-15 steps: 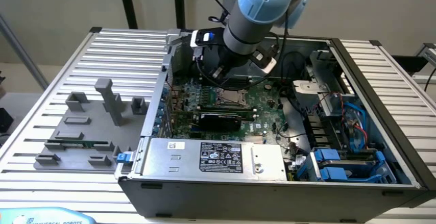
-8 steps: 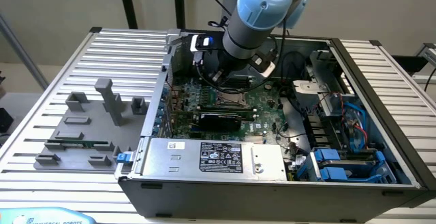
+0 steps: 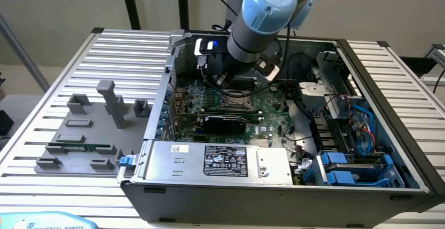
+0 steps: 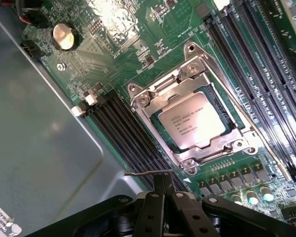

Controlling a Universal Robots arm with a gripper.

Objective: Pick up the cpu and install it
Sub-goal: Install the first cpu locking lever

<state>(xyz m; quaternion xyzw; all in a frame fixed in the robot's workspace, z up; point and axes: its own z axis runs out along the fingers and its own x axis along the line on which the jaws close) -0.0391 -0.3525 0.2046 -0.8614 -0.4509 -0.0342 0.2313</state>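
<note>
The cpu (image 4: 191, 122), a flat square chip with a silvery printed top, lies seated in the motherboard socket inside its metal frame (image 4: 187, 66). My gripper (image 4: 164, 180) hovers a short way off the socket's corner. Its two dark fingers are shut together with nothing between them. In the exterior view the arm (image 3: 261, 15) reaches down into the open computer case (image 3: 389, 109), over the socket area (image 3: 234, 103) at the middle of the green board.
Black memory slots (image 4: 133, 133) run along both sides of the socket, and a coin battery (image 4: 65, 36) sits on the board. A grey metal panel (image 4: 34, 148) borders the board. Outside the case, a grey fixture plate (image 3: 83, 130) carries blocks and a green memory stick (image 3: 78, 147).
</note>
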